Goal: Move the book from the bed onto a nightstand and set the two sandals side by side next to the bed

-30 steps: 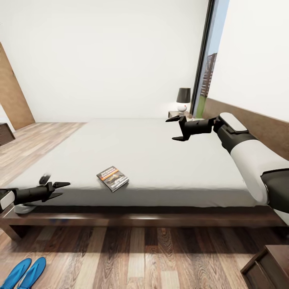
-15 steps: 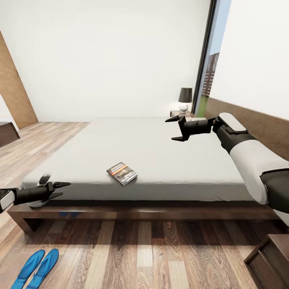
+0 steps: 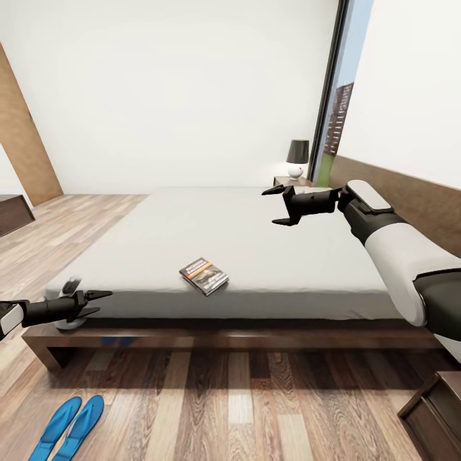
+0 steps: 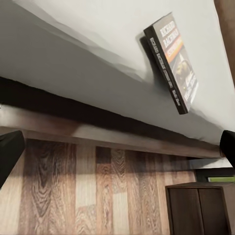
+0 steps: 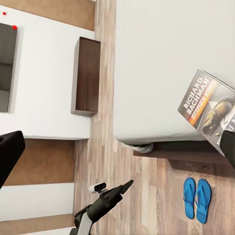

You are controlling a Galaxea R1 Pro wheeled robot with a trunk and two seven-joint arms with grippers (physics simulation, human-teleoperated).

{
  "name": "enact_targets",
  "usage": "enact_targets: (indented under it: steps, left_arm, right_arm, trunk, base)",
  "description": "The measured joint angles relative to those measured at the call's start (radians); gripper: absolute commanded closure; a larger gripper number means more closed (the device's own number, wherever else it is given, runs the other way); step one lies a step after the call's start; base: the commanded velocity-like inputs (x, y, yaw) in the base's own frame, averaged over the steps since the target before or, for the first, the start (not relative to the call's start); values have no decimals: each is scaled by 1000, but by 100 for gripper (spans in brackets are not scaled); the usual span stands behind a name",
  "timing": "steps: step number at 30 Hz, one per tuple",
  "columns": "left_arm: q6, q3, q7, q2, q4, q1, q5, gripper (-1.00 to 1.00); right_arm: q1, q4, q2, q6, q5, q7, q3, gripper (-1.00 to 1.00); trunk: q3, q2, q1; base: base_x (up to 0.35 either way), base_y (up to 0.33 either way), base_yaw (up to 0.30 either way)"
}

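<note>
The book [image 3: 204, 276] is seen lying flat on the bed [image 3: 256, 237], near its front edge, between the two grippers and well apart from both. The left gripper [image 3: 96, 303] and right gripper [image 3: 274, 206] are held open, empty. Since a second ago the camera has moved; the sandals [image 3: 67, 428] are left side by side on the floor.

The book [image 5: 209, 108] lies near the bed's [image 5: 156, 58] edge; two sandals [image 5: 197, 197] sit side by side on the floor, near the left gripper [image 5: 128, 185], jaws parted.
</note>
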Motion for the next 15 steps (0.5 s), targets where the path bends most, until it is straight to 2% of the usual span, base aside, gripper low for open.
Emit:
enact_targets:
  steps: [15]
  left_arm:
    - [1,0,-1,0,0,0,0,-100]
  right_arm:
    - [0,0,0,0,0,-1,-3,-100]
  trunk:
    - [0,0,0]
  base:
    - [0,8,0]
